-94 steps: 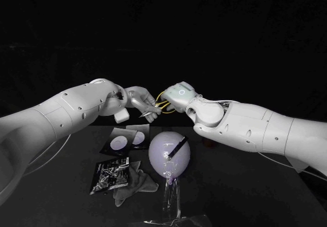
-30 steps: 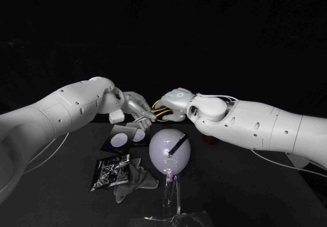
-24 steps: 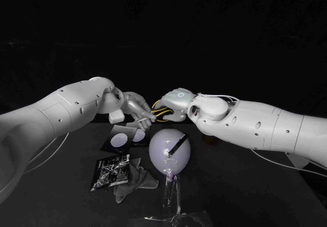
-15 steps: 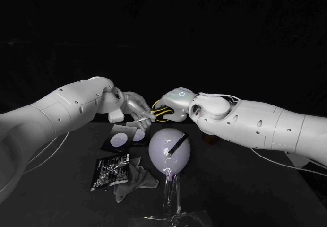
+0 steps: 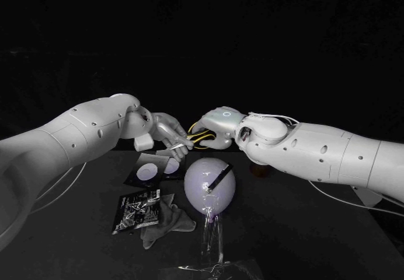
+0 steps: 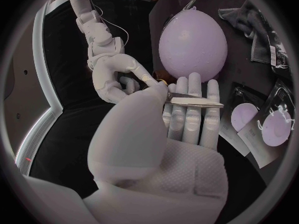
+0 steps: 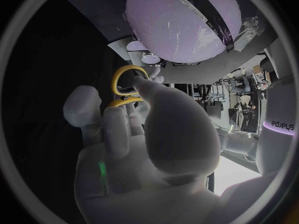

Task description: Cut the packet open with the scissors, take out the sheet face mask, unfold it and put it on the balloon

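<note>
You have the scissors (image 6: pixel 199 101) up in the air above the far side of the tabletop (image 5: pixel 303 233), carried between both hands. The left hand (image 5: pixel 171 135) grasps the blade end. In the left wrist view the closed blades lie flat across its straight fingers (image 6: pixel 187 119) with the thumb pressing down on top. The right hand (image 5: pixel 217 123) has the yellow handles, and in the right wrist view you can see its fingers curled in at the loops, with one loop standing out past the fingertips. The two hands face each other and nearly meet, with the scissors bridging the small gap between them.

Just below that gap, on your side of it, lies the pale balloon (image 5: pixel 205 189). It lies on its side with its knot towards you and clear plastic trailing from it, and a black strip of tape (image 5: pixel 220 177) runs slantwise across its upper part. Neither hand touches it.

The black packet (image 5: pixel 137 213) lies flat on the tabletop to the left of the balloon, well below the hands and apart from them. A crumpled grey cloth (image 5: pixel 169 227) lies against the packet's near right corner, between it and the clear plastic. You cannot tell from here whether that cloth is the mask. Further back, beneath the left hand, lie two dark flat packs, each showing one pale oval.
</note>
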You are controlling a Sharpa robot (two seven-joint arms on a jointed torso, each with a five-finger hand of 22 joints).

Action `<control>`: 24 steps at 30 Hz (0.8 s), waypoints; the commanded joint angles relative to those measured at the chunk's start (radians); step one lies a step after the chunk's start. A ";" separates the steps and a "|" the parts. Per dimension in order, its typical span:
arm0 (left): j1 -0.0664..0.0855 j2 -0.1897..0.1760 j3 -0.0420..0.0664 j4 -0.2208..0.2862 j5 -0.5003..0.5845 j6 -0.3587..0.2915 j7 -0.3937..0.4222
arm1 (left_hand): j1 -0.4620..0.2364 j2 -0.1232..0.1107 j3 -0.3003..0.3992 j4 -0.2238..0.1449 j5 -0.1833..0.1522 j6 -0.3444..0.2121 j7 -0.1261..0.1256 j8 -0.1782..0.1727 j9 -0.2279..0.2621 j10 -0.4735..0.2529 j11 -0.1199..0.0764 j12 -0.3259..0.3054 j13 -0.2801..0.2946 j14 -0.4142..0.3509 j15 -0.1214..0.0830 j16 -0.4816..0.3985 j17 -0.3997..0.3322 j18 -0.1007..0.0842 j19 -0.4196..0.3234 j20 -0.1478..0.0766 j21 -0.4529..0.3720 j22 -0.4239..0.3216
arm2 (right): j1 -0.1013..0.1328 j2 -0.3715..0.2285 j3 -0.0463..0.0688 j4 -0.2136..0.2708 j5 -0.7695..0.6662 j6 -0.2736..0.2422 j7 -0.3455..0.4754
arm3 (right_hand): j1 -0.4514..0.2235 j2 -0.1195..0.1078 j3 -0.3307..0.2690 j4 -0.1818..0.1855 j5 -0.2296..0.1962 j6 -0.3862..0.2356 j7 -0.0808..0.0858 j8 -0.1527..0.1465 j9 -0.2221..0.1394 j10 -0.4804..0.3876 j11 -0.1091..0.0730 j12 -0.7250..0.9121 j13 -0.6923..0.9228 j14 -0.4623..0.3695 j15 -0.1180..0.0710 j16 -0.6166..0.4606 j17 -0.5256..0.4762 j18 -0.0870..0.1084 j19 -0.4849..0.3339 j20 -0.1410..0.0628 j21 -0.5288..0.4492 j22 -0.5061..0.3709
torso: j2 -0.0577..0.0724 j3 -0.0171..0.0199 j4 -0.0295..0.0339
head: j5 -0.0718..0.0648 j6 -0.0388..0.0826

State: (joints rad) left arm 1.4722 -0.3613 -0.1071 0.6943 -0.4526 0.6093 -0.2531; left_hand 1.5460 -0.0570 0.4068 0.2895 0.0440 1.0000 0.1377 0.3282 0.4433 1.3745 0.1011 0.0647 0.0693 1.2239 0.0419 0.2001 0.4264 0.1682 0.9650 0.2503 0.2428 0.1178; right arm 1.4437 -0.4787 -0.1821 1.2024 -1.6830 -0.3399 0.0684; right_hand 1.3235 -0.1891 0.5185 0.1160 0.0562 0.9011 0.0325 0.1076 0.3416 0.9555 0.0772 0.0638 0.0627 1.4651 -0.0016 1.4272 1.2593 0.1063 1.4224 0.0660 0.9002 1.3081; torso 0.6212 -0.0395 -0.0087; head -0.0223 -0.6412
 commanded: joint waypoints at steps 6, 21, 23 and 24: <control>-0.001 0.000 -0.001 -0.010 0.019 0.001 -0.044 | -0.001 0.012 0.077 -0.081 0.003 -0.006 0.001 0.006 0.002 0.041 -0.030 0.005 0.001 0.006 -0.002 -0.001 0.002 0.013 0.002 -0.002 0.005 0.001 | 0.006 0.004 0.003 -0.010 0.108 0.012 0.074 | -0.007 0.004 0.012 -0.041 -0.005 -0.116 -0.016 -0.044 -0.040 0.000 -0.043 -0.004 -0.001 0.059 -0.051 0.011 0.018 -0.005 0.010 -0.017 0.028 0.130 | 0.000 -0.0001 0.0007 | 0.001 -0.001; -0.002 0.007 -0.002 -0.031 0.064 0.018 -0.091 | -0.003 0.013 0.079 -0.084 0.004 -0.006 0.001 0.007 0.004 0.042 -0.031 0.005 0.001 0.007 -0.003 -0.001 0.003 0.013 0.002 -0.003 0.006 0.002 | 0.007 0.031 0.002 -0.015 -0.123 0.165 -0.065 | -0.068 0.023 -0.047 -0.042 -0.001 -0.107 -0.030 -0.033 -0.058 -0.098 -0.046 0.018 0.005 0.063 -0.052 0.040 0.053 0.005 0.013 -0.007 -0.015 0.118 | 0.001 0.0002 0.0001 | 0.005 -0.004; -0.002 0.008 -0.002 -0.033 0.070 0.020 -0.099 | -0.003 0.013 0.079 -0.084 0.004 -0.006 0.001 0.007 0.004 0.042 -0.031 0.005 0.001 0.007 -0.003 -0.001 0.003 0.013 0.002 -0.003 0.006 0.002 | 0.007 0.034 0.002 -0.012 -0.149 0.154 -0.089 | -0.076 0.019 -0.051 -0.039 -0.003 -0.109 -0.010 -0.034 -0.062 -0.067 -0.061 0.020 0.004 0.064 -0.064 0.042 0.056 0.002 0.014 -0.022 -0.022 0.116 | 0.001 0.0002 0.0009 | 0.005 -0.004; -0.002 0.008 -0.002 -0.034 0.072 0.021 -0.101 | -0.003 0.013 0.079 -0.084 0.004 -0.006 0.001 0.007 0.004 0.042 -0.031 0.005 0.001 0.007 -0.003 -0.001 0.003 0.013 0.002 -0.003 0.006 0.002 | 0.007 0.035 0.002 -0.011 -0.157 0.149 -0.095 | -0.076 0.019 -0.051 -0.039 -0.003 -0.109 -0.010 -0.034 -0.062 -0.067 -0.061 0.020 0.004 0.064 -0.064 0.042 0.056 0.002 0.014 -0.022 -0.022 0.116 | 0.001 0.0003 0.0005 | 0.005 -0.003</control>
State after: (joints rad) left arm 1.4666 -0.3540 -0.1110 0.6639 -0.4071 0.6276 -0.3286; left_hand 1.5422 -0.0499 0.4071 0.2888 0.0465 1.0000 0.1377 0.3313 0.4457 1.3697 0.1058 0.0666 0.0692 1.2279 0.0413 0.2001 0.4288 0.1612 0.9649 0.2504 0.2427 0.1187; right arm 1.4528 -0.4446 -0.1780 1.1870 -1.7449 -0.2307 0.0249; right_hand 1.2564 -0.1720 0.4726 0.0776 0.0540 0.7938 0.0217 0.0784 0.2824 0.8839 0.0166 0.0795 0.0668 1.4659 -0.0646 1.4660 1.3071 0.0915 1.4358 0.0484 0.8809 1.3080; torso 0.6215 -0.0395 -0.0085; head -0.0180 -0.6449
